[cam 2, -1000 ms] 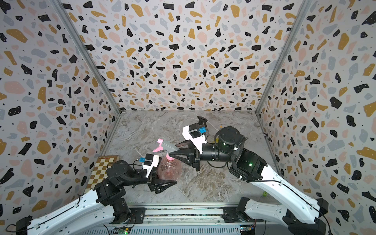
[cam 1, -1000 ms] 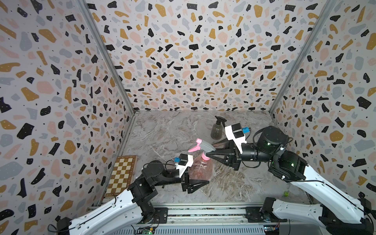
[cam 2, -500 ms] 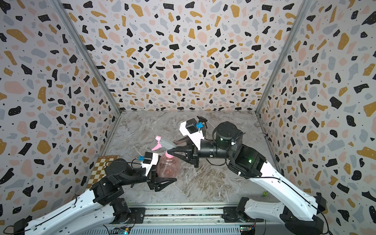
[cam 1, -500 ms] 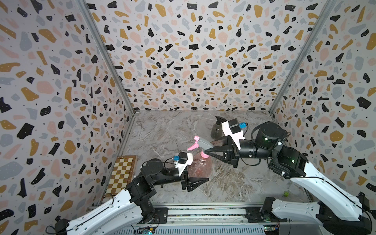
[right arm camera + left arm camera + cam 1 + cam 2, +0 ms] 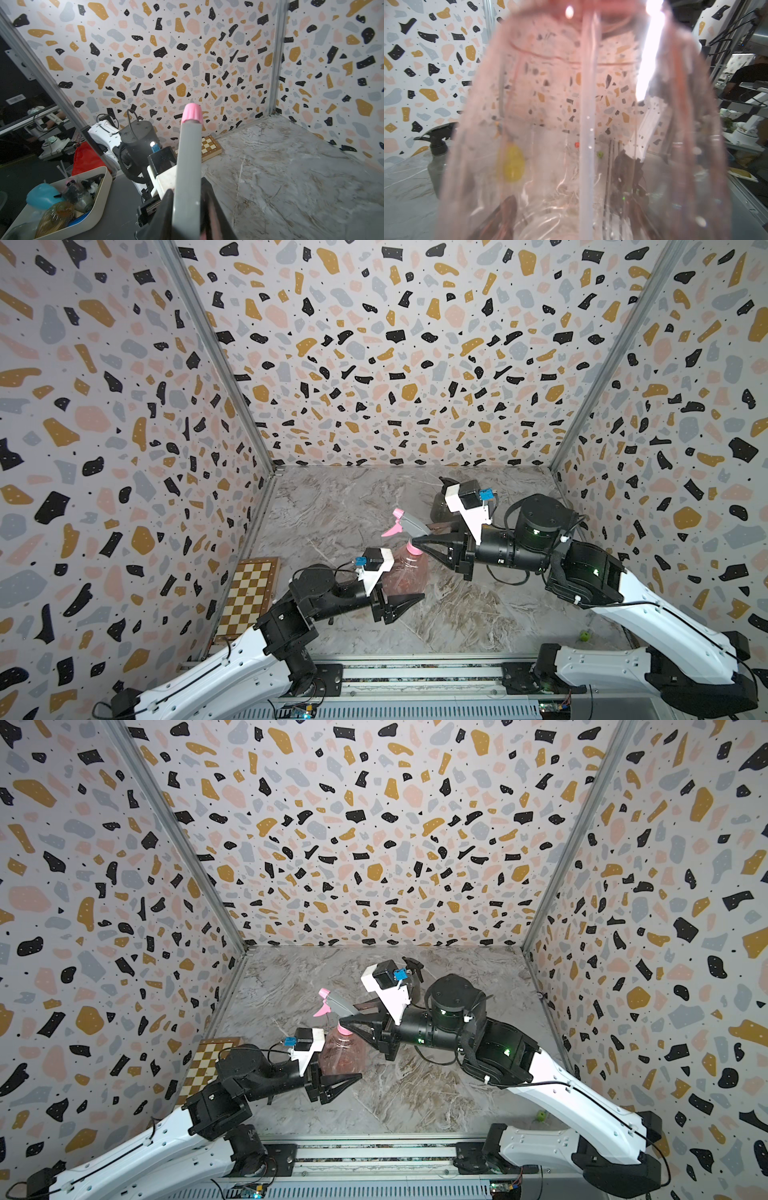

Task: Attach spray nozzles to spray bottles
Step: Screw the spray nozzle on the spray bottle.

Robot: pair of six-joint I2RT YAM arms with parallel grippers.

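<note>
Right between the tips of the right gripper [image 5: 417, 543] sits the pink-and-grey nozzle [image 5: 409, 524]. It's pinched low at its neck, just above the pink collar, with the grey head and pink tip poking out past the fingertips. The right wrist view shows it nicely: the grey body [image 5: 188, 162] runs straight out from between the two black fingers [image 5: 164, 214], which press on it from either side. Directly under that gripper is the pink bottle [image 5: 405, 570], held up above the marbled tabletop [image 5: 478, 614], and the nozzle's collar is on the bottle's neck (can't tell if it's screwed all the way down). The left gripper [image 5: 409, 583] is clamped round the bottle's lower body, one finger in front of it and the other hidden behind it in both top views. From the left wrist camera the bottle [image 5: 550, 104] fills nearly everything, and the dip tube [image 5: 587, 124] runs down inside it. Behind the right gripper's wrist, apart from both tools, stands the dark-grey bottle [image 5: 438, 508] with a black nozzle [image 5: 446, 481] on top. Out past the left arm's outer side lies a chessboard [image 5: 249, 593].
</note>
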